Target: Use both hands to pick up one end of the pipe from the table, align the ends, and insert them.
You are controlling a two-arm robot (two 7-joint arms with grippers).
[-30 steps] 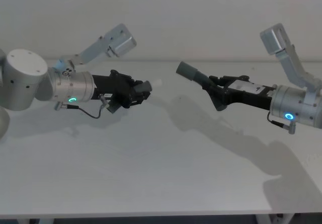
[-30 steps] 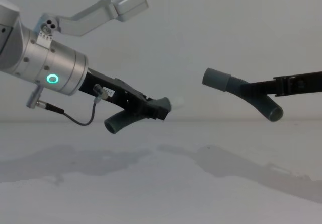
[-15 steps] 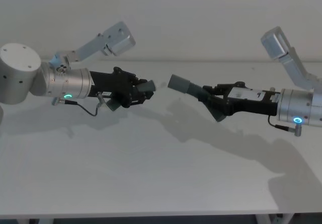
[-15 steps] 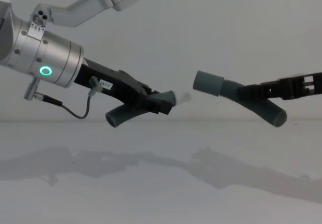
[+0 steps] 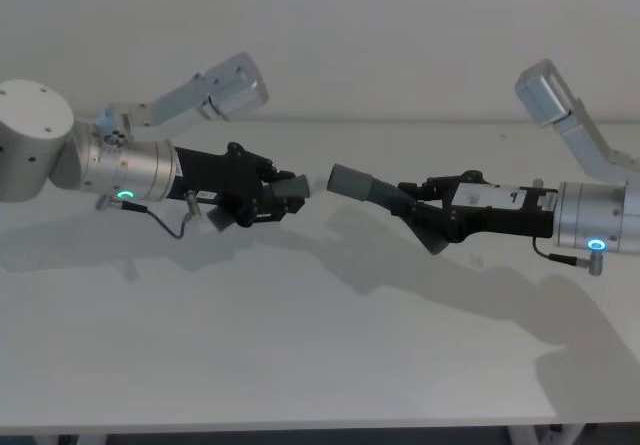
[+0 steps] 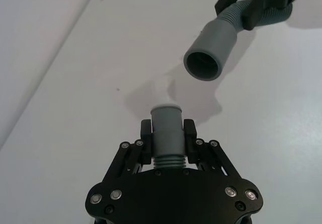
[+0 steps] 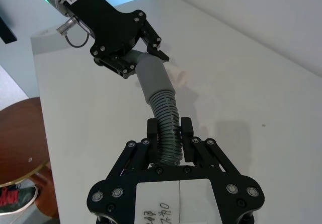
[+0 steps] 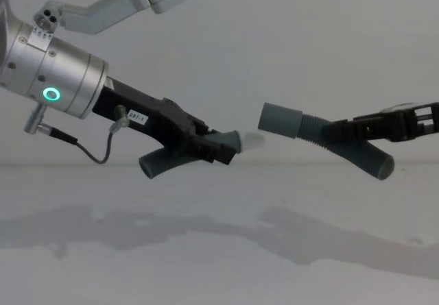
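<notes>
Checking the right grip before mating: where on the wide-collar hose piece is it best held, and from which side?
On the ribbed bend, as the right gripper holds it now, coming from the robot's right behind the collar. That leaves the collar's open mouth free to face the left piece's pale tip.

Landmark: the wider collar (image 8: 279, 119) of the right hose piece (image 5: 385, 197).
Gap ahead of collar: open air up to the pale tip (image 8: 252, 140) of the left hose piece (image 8: 180, 157).
Below collar: the table (image 5: 300, 345) lies bare.
Obstacles: the left gripper (image 5: 272, 197) beyond the tip; the right gripper (image 5: 428, 208) behind the collar.
</notes>
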